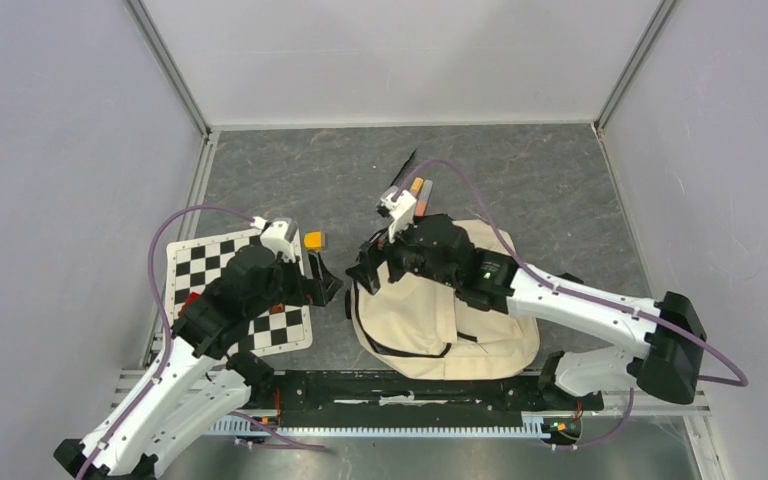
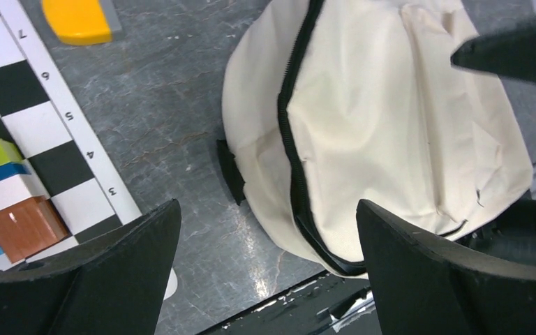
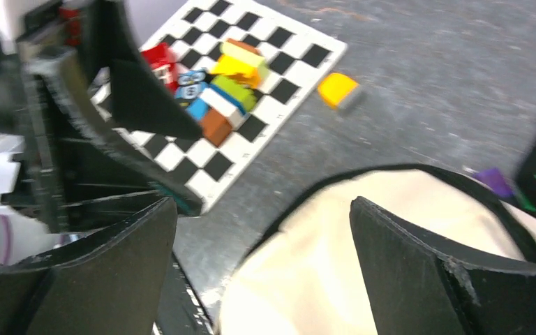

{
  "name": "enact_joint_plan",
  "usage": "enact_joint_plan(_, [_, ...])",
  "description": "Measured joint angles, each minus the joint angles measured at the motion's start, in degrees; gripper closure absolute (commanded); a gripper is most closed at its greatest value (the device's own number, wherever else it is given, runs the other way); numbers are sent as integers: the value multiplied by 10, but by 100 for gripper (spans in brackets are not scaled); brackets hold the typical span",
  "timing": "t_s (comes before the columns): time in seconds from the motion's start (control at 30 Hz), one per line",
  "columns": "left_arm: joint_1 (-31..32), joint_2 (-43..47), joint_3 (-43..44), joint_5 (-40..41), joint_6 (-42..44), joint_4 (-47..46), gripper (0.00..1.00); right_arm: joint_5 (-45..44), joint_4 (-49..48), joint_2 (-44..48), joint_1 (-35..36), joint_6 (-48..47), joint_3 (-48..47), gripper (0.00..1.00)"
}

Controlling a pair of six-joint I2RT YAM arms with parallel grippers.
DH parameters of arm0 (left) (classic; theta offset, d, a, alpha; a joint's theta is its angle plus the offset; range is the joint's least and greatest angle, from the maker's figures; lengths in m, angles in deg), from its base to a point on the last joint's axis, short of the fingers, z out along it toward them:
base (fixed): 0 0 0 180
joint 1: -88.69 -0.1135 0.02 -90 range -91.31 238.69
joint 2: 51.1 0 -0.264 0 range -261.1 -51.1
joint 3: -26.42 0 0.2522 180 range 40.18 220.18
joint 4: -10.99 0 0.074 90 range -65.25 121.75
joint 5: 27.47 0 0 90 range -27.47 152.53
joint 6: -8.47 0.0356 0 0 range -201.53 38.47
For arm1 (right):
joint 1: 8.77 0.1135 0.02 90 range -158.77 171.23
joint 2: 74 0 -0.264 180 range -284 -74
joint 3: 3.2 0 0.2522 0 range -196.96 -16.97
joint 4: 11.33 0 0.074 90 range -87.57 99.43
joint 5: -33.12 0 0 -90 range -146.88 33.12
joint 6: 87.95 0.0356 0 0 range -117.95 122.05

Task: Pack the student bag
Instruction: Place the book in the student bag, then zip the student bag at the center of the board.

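The bag [image 1: 430, 330] lies on the bench [image 1: 520, 180] before the right arm, near the front edge. The right fingers [image 3: 419, 265] stand open and empty over its left end; the left fingers [image 2: 112, 272], also open and empty, hover just left of it, beside the checkered mat [image 1: 195, 265].

Soft, even light, weak shadows; rt wrist view motion-blurred, rest sharp.

Lab enclosure: plain walls [image 1: 60, 130], aluminium framing [image 1: 167, 62], checkered mat [image 1: 196, 266].
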Motion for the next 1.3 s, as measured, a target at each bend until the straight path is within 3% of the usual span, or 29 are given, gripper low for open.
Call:
enact_joint_plan(0.13, [5,-18,2,-46,5,-12,7,-7,46,44,-64,-10,12,2])
enact_joint_plan(0.23, [53,-39,1,-61,5,-45,7,-16,85,94,-145,-20,40,2])
enact_joint_plan(0.5, [301,-143,2,23,2,-153,5,-51,180,205,-292,-35,142,2])
enact_joint_plan(0.7, [482,-287,55,152,-1,-200,8,-74,223,245,-326,-26,194,2])
enact_joint_plan(0.8, [544,-358,97,211,-14,-221,16,-77,229,257,-329,-17,203,2])
enact_joint_plan(1.07, [564,-460,136,297,-71,-227,32,-78,228,261,-329,-2,203,2])
enact_joint_plan(1.3, [564,-495,137,301,-104,-240,45,-78,228,263,-329,6,204,2])
